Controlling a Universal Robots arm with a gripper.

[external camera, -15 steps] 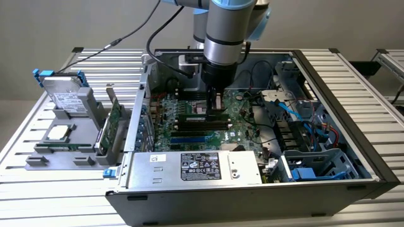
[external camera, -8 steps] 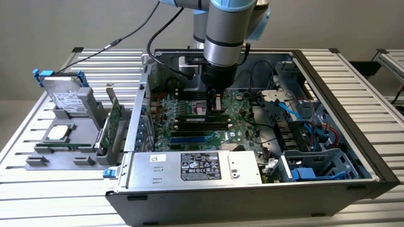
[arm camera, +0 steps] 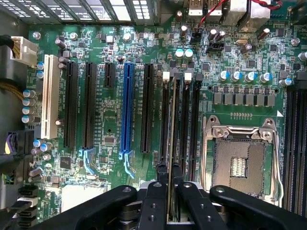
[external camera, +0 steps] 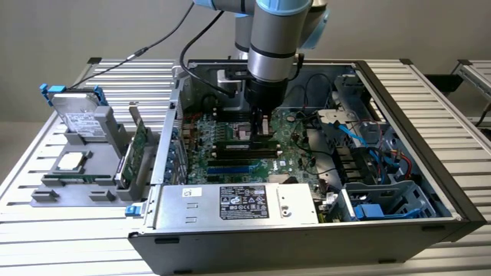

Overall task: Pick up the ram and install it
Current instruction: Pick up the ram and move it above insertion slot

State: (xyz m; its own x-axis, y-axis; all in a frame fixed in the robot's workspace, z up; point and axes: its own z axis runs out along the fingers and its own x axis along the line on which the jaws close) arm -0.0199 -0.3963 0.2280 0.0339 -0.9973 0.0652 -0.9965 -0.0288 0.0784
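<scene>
gripper (arm camera: 171, 167): i read it closed on the ram (arm camera: 171, 120). ram: edge-on in its grip, reaching straight ahead of the tool over the memory slots (arm camera: 185, 120) of the motherboard (arm camera: 110, 120), cpu socket (arm camera: 240, 158) alongside.

Bright, even, diffuse light

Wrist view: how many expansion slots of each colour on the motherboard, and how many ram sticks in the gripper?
White expansion slot: 1
Blue expansion slot: 1
Black expansion slots: 4
In the gripper, the ram: 1
Total: 7
</scene>
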